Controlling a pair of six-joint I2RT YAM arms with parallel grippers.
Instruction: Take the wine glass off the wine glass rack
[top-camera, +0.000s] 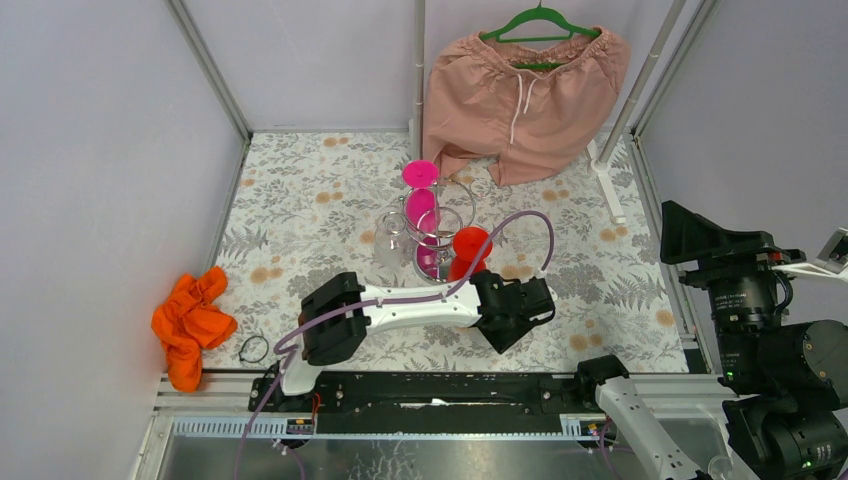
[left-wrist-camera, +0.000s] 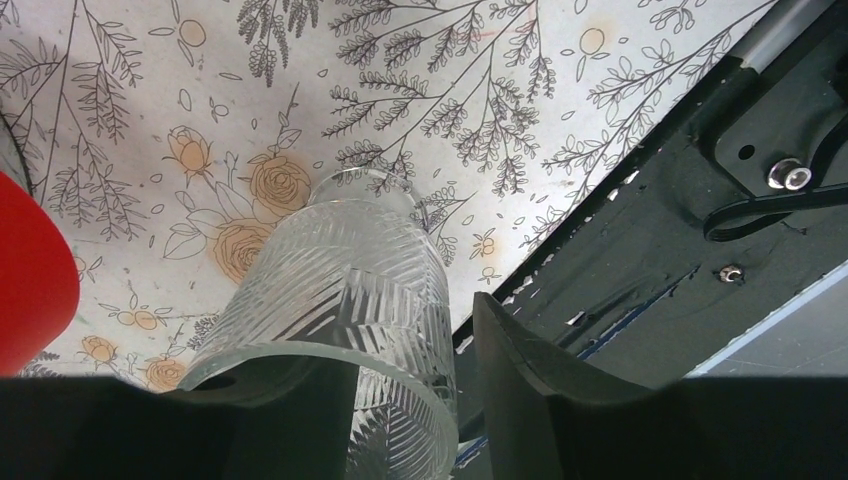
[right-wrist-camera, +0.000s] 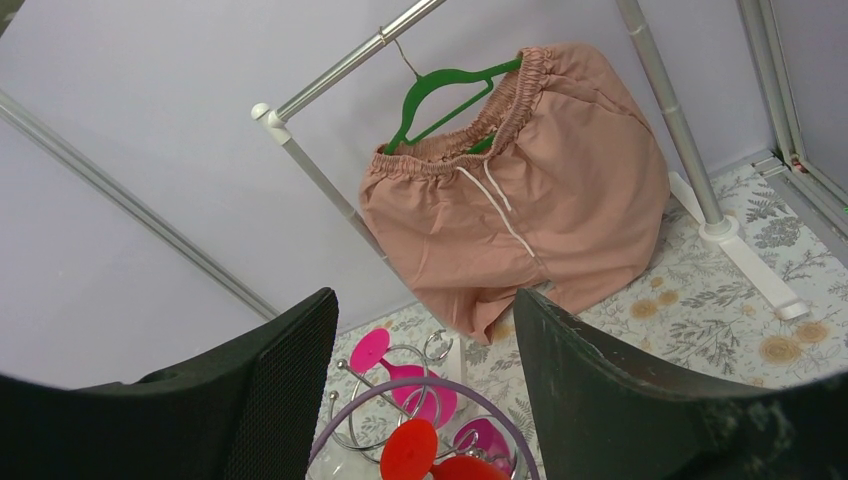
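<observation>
The chrome wine glass rack (top-camera: 446, 222) stands mid-table with pink glasses (top-camera: 421, 207) hung on it. A red glass (top-camera: 470, 246) and a clear one (top-camera: 390, 236) are beside them. My left gripper (top-camera: 515, 305) hovers just right of the rack, near the table's front. In the left wrist view a clear cut-pattern wine glass (left-wrist-camera: 340, 280) reaches down to the floral cloth. My left gripper (left-wrist-camera: 400, 340) is open. One finger is inside the rim and the other outside, with a gap to the wall. My right gripper (right-wrist-camera: 425, 300) is open and empty, looking at the rack (right-wrist-camera: 440, 345) from afar.
Pink shorts (top-camera: 525, 85) hang on a green hanger at the back, beside a white pole stand (top-camera: 608, 185). An orange cloth (top-camera: 190, 320) and a small black ring (top-camera: 253, 348) lie front left. My black right gripper and arm are at the right. The black base rail (left-wrist-camera: 650, 260) runs close by.
</observation>
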